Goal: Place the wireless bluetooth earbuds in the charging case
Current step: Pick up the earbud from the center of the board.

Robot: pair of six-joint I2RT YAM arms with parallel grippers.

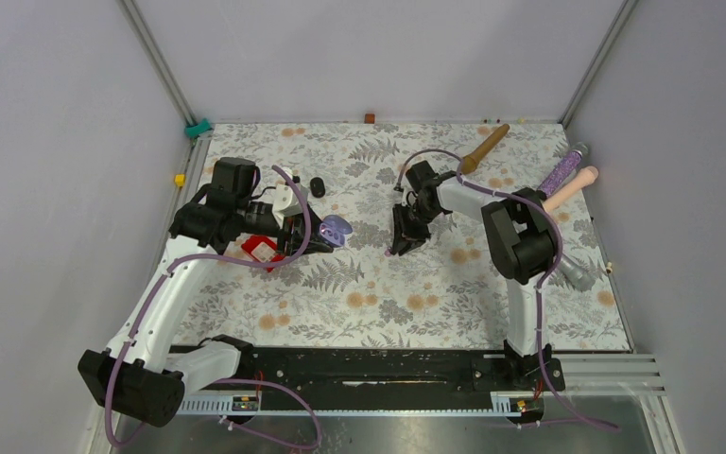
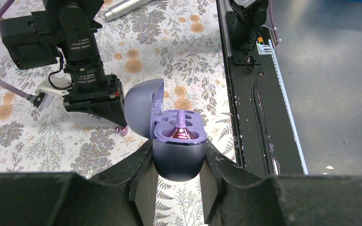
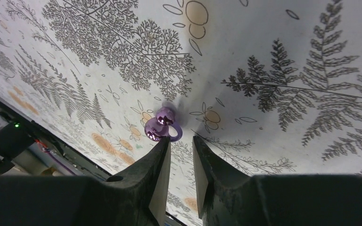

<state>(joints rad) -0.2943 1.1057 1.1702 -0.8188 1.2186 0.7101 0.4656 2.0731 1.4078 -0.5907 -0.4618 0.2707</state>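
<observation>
My left gripper pinches the charging case. My right gripper is narrowly spread, just beside the purple earbud — I'd widen and centre first.

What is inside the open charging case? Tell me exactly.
One pale purple earbud sits in the charging case, held lid-open by the left gripper. Its lower part is sunk in the well, out of sight. The rest of the insert looks empty.
</observation>
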